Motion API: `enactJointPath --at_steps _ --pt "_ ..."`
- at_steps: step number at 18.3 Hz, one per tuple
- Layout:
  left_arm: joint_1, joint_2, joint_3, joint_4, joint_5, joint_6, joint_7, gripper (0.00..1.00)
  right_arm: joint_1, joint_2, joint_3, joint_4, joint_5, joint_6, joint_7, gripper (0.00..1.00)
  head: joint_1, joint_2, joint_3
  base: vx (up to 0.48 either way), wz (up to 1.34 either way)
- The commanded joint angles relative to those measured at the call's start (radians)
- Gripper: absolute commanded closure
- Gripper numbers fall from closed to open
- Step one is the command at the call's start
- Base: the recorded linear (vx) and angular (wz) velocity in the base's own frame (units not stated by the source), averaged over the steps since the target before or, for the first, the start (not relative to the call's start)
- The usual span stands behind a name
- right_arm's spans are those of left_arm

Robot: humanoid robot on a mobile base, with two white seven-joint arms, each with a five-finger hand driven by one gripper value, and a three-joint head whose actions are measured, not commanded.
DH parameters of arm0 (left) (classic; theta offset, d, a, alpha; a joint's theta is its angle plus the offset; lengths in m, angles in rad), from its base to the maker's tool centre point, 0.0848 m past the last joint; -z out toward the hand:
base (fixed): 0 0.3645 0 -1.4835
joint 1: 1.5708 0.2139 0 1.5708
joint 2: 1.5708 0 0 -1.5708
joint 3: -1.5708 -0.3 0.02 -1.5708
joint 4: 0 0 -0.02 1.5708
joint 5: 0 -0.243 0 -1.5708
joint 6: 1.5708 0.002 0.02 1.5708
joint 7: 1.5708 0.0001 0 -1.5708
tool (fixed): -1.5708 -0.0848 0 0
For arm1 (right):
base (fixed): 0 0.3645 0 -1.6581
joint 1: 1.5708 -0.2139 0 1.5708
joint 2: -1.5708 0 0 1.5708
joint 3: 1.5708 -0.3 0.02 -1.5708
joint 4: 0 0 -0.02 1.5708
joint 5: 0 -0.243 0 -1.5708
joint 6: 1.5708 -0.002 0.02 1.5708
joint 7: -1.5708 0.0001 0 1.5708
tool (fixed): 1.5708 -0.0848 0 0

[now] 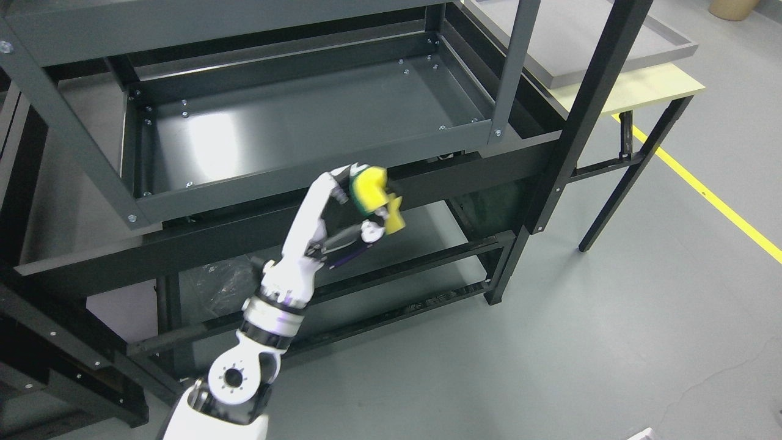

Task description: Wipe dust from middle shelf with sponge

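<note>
A dark grey metal rack fills the upper left of the head view. Its tray-like shelf [293,116] lies below the top frame, and a lower shelf [437,229] shows beneath. My left hand [366,208] is raised in front of the tray's front rail [342,174], fingers shut on a yellow and green sponge [371,186]. The sponge is just below and in front of that rail, outside the tray; I cannot tell whether it touches the rail. The sponge looks slightly blurred. My right arm does not show.
A folding table [660,85] with a pale yellow top stands at the right, a grey board [580,43] lying on it. A yellow line [708,195] crosses the grey floor. Crumpled clear plastic [220,281] lies low inside the rack. The rack's upright post [574,122] stands right of my hand.
</note>
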Motion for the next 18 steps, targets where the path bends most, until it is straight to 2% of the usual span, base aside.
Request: enactJointPath --at_steps 1,4,8,10,18 --pt "-0.387 0.017 -0.257 0.088 -0.337 -0.046 -0.009 1.00 0.000 -0.017 0.000 -0.017 0.000 0.074 0.003 0.00 0.0000 0.000 0.000 0.100 0.00" --pt "-0.571 0.017 -0.247 0.171 -0.511 -0.129 -0.009 1.00 0.000 -0.017 0.000 -0.017 0.000 0.074 0.003 0.00 0.0000 0.000 0.000 0.117 0.01" --pt "-0.827 0.017 -0.257 0.289 -0.641 -0.270 -0.009 1.00 0.000 -0.017 0.000 -0.017 0.000 0.074 0.003 0.00 0.0000 0.000 0.000 0.168 0.14" --pt "-0.923 0.017 -0.263 0.323 -0.694 -0.305 -0.011 1.00 0.000 -0.017 0.000 -0.017 0.000 0.074 0.003 0.00 0.0000 0.000 0.000 0.193 0.26" --pt "-0.972 0.017 -0.301 0.372 -0.888 -0.431 -0.132 1.00 0.000 -0.017 0.000 -0.017 0.000 0.075 0.003 0.00 0.0000 0.000 0.000 0.050 0.11"
